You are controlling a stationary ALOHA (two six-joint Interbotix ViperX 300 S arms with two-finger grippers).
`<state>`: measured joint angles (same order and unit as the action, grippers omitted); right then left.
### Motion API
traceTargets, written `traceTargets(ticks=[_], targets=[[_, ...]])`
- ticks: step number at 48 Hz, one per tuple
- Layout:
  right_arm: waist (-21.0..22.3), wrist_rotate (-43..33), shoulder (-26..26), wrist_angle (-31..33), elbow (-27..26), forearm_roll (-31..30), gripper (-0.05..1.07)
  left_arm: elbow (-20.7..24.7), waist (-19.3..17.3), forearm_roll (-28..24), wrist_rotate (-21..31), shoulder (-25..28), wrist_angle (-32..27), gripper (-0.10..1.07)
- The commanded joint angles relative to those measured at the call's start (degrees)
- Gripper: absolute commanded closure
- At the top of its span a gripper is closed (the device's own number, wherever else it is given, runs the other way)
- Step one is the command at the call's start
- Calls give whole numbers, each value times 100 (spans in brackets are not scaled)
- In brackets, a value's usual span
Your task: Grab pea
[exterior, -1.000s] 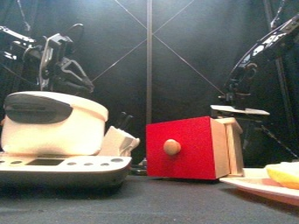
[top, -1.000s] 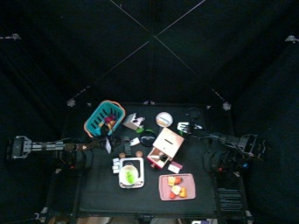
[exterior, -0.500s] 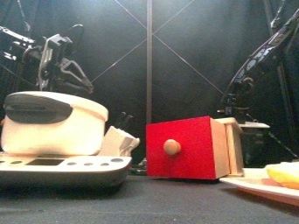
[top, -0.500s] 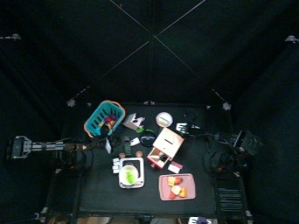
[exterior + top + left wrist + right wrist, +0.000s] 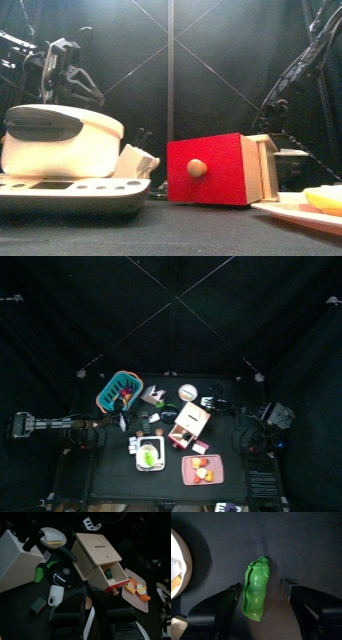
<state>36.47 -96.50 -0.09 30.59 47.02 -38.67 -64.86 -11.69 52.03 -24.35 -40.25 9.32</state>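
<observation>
Right pincer [image 5: 261, 587]: mine, released, the two jaws standing wide apart and holding nothing.
Pea [image 5: 254, 594]: lying flat on the black table [image 5: 211, 542], lengthwise between my right jaws. One jaw is on each side of it, with dark tabletop showing in both gaps, so neither jaw touches it.
Near the pea: a white rounded edge [image 5: 176, 557] off to one side, well clear of the pod; I cannot tell what it belongs to.
Right arm [image 5: 274, 416]: comes in from the table's right edge, seen from above.
Left pincer [image 5: 93, 612]: hanging above the left part of the table, over near the cooker; whether it is released or clenched I cannot tell.
Left arm [image 5: 54, 426]: stretched in from the left.
Wooden box [image 5: 214, 168]: mid-table, its red drawer front with a round knob facing the front edge.
Rice cooker [image 5: 60, 140]: white, front left, beside the box.
Plate [image 5: 287, 212]: front right, carrying orange fruit pieces [image 5: 321, 198].
Basket [image 5: 118, 389]: teal, back left of the table.
</observation>
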Motion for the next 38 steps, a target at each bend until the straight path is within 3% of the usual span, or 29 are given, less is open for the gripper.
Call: traceTargets(ticks=[1, 12, 38], targets=[[53, 0, -97, 18, -44, -18, 28, 70, -9, 0, -9, -9, 18, 40], [44, 26, -70, 44, -44, 9, 46, 79, -9, 0, -9, -9, 18, 40], [-18, 53, -220, 193, -149, -35, 46, 53, -9, 70, -18, -9, 26, 40]])
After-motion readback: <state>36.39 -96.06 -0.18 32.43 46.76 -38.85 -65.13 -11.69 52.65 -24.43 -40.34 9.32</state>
